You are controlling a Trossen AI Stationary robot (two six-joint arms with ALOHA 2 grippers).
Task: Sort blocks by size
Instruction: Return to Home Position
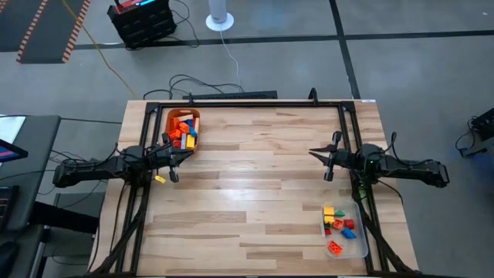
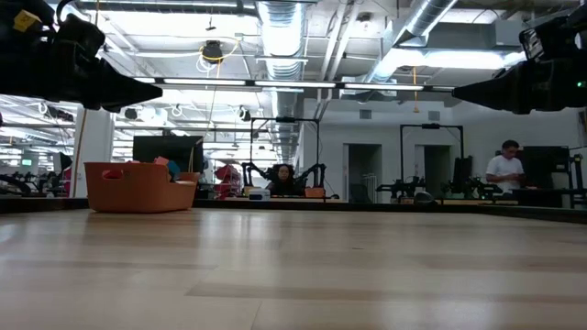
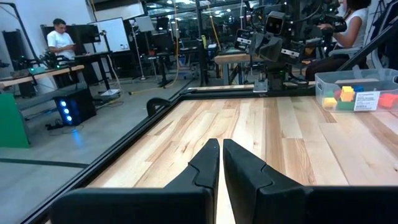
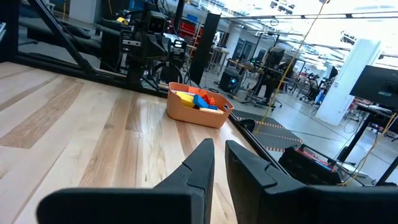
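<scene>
Blocks in orange, blue, yellow and red lie piled in an orange bin (image 1: 183, 113) at the table's far left, also seen in the right wrist view (image 4: 198, 109). More blocks (image 1: 340, 222), yellow, red, green and blue, lie in a clear tray (image 1: 361, 245) at the near right. My left gripper (image 1: 189, 154) hangs shut and level above the table, just near of the bin. My right gripper (image 1: 311, 151) hangs part open and level at the right side, facing the left one. Nothing is between either pair of fingers (image 3: 221, 144) (image 4: 219, 144).
A dark frame (image 1: 247, 103) runs along the table's far edge and down both sides. The wide wooden middle of the table (image 1: 255, 185) lies between the two arms. People stand and sit in the room beyond the table.
</scene>
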